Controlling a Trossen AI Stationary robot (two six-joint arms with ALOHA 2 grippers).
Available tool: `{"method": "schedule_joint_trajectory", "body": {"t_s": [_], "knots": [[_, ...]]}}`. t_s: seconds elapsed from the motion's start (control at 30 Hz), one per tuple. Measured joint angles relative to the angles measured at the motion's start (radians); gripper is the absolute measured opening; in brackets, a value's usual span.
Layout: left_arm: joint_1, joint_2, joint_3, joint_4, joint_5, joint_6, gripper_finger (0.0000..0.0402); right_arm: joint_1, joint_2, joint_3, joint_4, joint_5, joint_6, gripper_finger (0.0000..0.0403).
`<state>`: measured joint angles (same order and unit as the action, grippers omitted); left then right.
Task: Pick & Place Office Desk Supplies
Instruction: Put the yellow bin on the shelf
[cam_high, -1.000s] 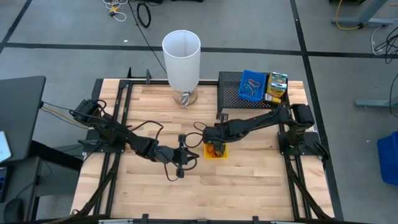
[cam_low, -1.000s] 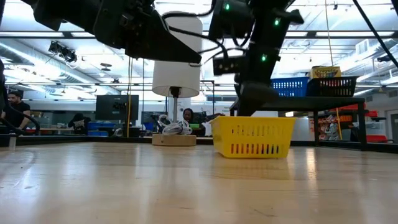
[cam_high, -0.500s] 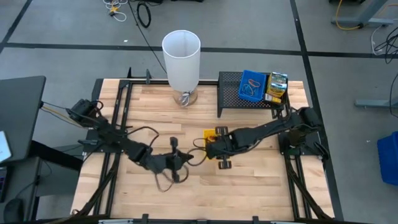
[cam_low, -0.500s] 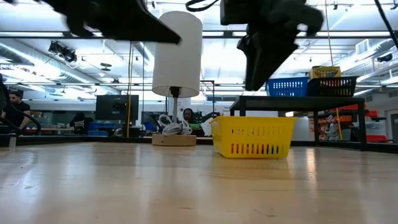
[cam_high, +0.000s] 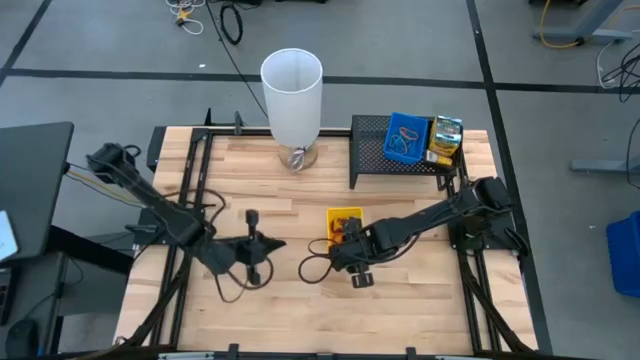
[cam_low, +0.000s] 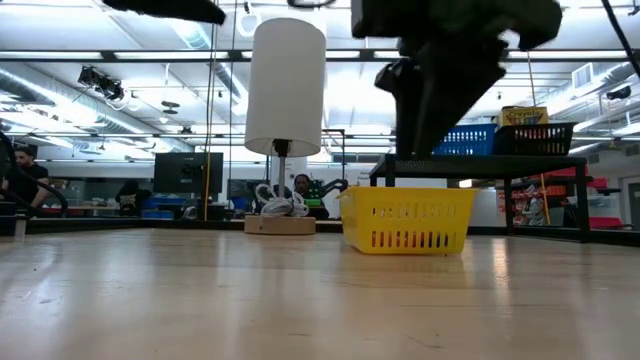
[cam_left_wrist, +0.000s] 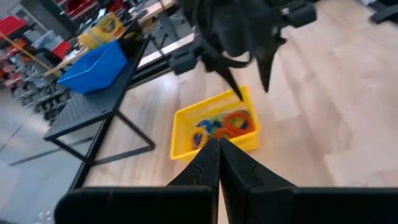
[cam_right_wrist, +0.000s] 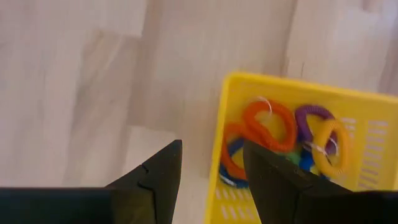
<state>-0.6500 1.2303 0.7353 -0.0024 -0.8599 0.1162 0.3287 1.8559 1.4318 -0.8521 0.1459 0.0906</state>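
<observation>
The yellow tray (cam_high: 343, 221) full of rubber-band loops (cam_right_wrist: 268, 126) sits mid-table (cam_high: 420, 300), just beyond the right pincer (cam_high: 357, 277), whose fingers are spread with nothing in them. Left pincer (cam_high: 254, 218) hangs further left, closed and empty. Bare wood on the near side.

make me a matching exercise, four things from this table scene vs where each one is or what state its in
Things:
1. yellow tray
2. blue tray
3. left gripper
4. right gripper

States or places:
A. on the black mesh rack
B. open, empty, beside the yellow tray
C. on the wooden table, holding coloured rubber-band loops
D. shut, empty

Pairs: 1-C, 2-A, 3-D, 4-B
</observation>
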Motion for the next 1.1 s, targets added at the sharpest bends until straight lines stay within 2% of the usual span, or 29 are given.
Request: {"method": "schedule_joint_trajectory", "body": {"t_s": [0.33,0.6,0.73,0.87,0.9,1.1], "knots": [[0.119,-0.035,0.0,0.003,0.022,0.029,0.0005,-0.063,0.025,-0.126,0.085,-0.03,-0.025,0.0181],[0.146,-0.035,0.0,0.005,0.023,0.034,0.0006,-0.087,0.025,-0.233,0.241,-0.039,-0.027,0.0172],[0.146,-0.035,0.0,0.024,0.023,0.033,0.0006,-0.082,0.025,-0.241,0.244,-0.015,-0.019,0.0123],[0.146,-0.034,0.0,0.041,0.023,0.038,0.0006,-0.066,0.025,-0.241,0.243,-0.015,-0.02,0.0028],[0.146,-0.034,0.0,0.041,0.023,0.038,0.0006,-0.06,0.025,-0.241,0.24,-0.009,-0.02,0.0015],[0.138,-0.034,0.0,0.042,0.023,0.034,0.0007,-0.025,0.025,-0.229,0.201,-0.003,0.01,0.0005]]}}
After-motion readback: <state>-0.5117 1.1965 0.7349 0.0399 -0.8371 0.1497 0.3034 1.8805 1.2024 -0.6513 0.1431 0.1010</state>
